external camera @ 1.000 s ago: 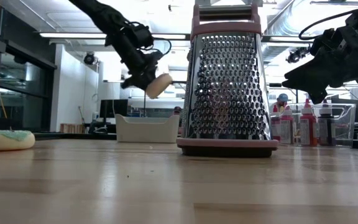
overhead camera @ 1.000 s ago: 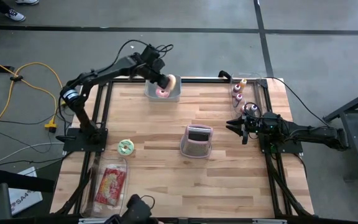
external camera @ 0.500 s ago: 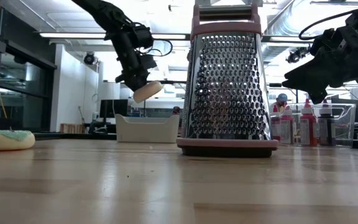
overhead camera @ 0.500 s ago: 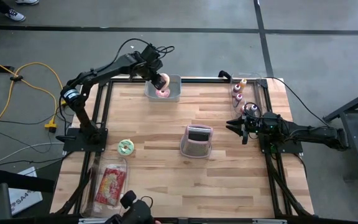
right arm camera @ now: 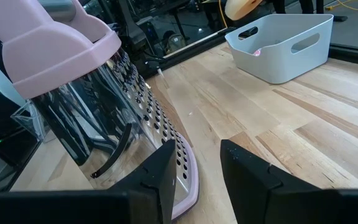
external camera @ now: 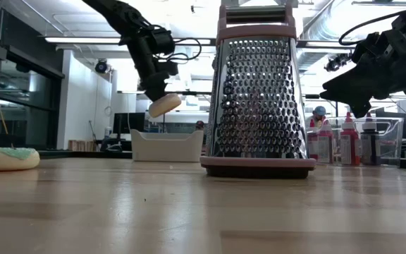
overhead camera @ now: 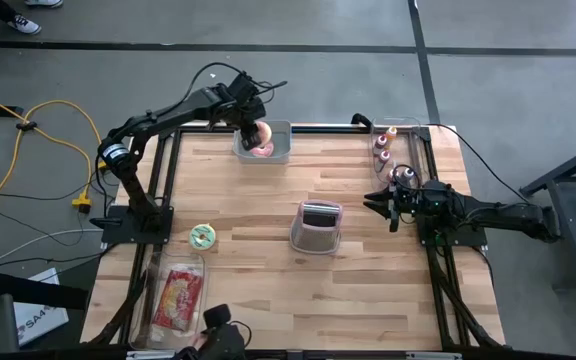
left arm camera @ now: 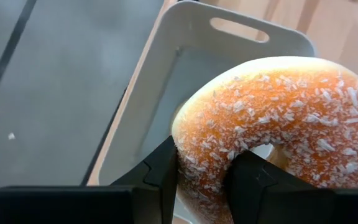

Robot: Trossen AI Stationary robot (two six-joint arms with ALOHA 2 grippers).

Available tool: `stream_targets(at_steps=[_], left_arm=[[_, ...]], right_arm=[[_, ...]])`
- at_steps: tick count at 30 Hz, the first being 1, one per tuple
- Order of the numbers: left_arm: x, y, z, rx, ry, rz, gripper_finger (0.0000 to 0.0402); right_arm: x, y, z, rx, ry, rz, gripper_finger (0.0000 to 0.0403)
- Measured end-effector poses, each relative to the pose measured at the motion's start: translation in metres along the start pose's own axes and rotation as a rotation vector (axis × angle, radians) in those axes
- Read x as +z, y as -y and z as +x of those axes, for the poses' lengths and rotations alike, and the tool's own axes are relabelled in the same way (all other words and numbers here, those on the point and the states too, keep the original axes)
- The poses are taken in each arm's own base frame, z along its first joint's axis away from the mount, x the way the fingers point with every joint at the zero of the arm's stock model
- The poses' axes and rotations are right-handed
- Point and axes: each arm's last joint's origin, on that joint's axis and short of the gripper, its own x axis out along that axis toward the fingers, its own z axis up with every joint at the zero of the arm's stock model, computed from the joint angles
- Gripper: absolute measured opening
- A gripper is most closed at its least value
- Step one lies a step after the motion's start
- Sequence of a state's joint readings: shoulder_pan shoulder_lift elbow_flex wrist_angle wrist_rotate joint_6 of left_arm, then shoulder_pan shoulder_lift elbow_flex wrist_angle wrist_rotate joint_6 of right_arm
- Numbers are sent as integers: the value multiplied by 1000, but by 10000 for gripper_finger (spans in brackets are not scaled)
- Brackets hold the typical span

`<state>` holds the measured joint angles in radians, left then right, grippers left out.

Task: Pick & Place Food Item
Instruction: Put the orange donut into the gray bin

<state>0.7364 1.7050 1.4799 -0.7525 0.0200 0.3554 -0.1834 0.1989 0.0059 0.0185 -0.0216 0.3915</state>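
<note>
My left gripper (overhead camera: pixel 253 128) holds a pale, flake-coated donut (left arm camera: pixel 278 124) in the air over a white bin (overhead camera: pixel 283 150) at the table's far edge. In the low view the donut (external camera: pixel 164 105) hangs a little above the bin (external camera: pixel 166 146). A pink donut (overhead camera: pixel 263 151) lies on the bin's floor. My right gripper (overhead camera: pixel 373 205) waits at the table's right side, partly open and holding nothing; it faces a pink metal grater (right arm camera: pixel 73 93). My left gripper pinches the donut's ring (left arm camera: pixel 204 149) between its two fingers, one on the outer rim and the other on the side of the hole. The fingers slant down from the table's left. The donut is lifted clear above the bin and lies nearly flat, slightly tilted.
The grater (overhead camera: pixel 316 227) stands upright at mid-table. A green-iced donut (overhead camera: pixel 203 236) lies near the left edge, with a red packet in a clear tray (overhead camera: pixel 178 298) at the near left. Bottles (overhead camera: pixel 383 145) stand at the far right. Bare wood lies between these.
My left gripper has rolled its wrist over the bin without shifting place. The donut has swung toward the table's left and a little lower, turning from steeply tilted to nearly flat. It stays in the hold.
</note>
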Motion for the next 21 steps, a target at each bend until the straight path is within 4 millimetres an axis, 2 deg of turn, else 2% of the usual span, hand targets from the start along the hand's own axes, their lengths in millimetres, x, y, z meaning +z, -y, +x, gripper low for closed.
stream_targets(at_steps=[7,16,21], left_arm=[[1,-2,6,11,9,111,100],[-6,-10,50,6,-78,98,100],[-11,-13,60,14,-116,89,100]], right_arm=[[0,0,0,0,0,0,114],[0,0,0,-1,0,0,114],[0,0,0,0,0,0,114]])
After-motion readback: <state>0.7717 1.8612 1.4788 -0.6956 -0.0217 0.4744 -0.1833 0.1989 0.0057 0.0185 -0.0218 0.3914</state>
